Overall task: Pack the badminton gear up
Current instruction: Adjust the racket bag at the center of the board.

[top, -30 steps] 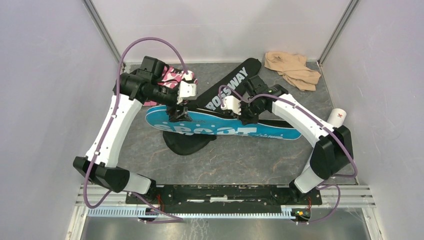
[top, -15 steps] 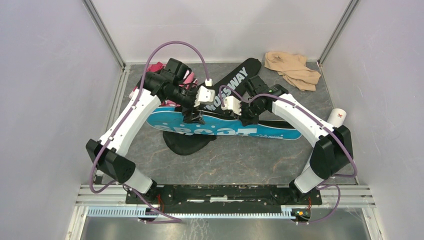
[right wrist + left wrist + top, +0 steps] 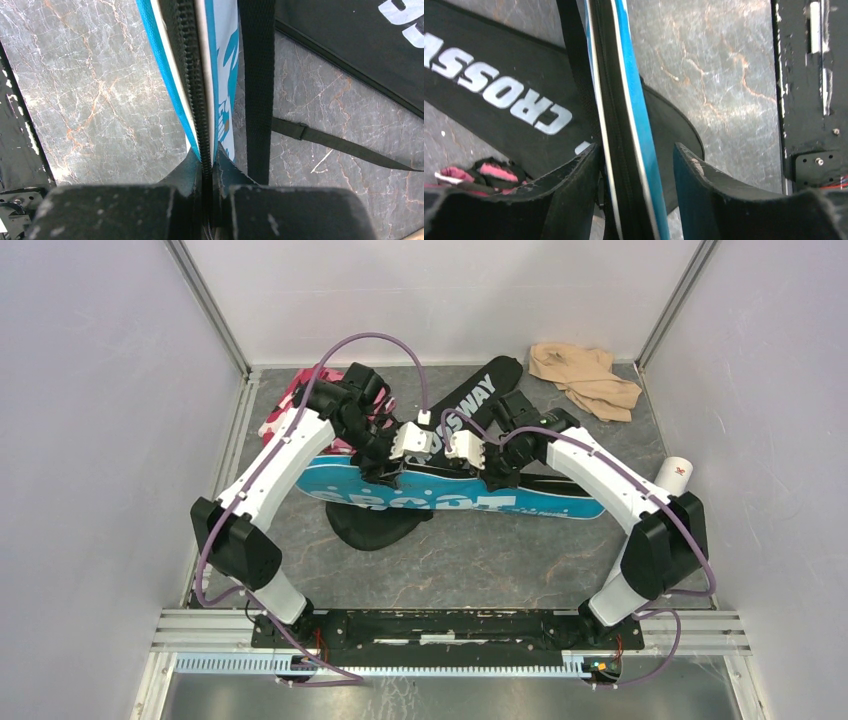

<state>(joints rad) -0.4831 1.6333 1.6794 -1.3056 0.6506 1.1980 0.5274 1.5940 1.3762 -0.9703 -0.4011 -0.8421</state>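
Table (image 3: 480, 560): arms (image 3: 600, 475) (bent) at blue cover (image 3: 545, 503)

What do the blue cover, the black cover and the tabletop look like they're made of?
Blue cover: smooth printed synthetic fabric, slight sheen, black zipper teeth along its edge. Black cover: matte fabric, probably nylon, white printed letters. Tabletop: grey marble look with orange veins, glossy glare; stone or laminate, unclear.

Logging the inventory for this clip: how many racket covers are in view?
2. The blue cover lies across the middle, its zipper edge pinched by the right hand. The black cover runs diagonally under it toward the far side. Others may be hidden.
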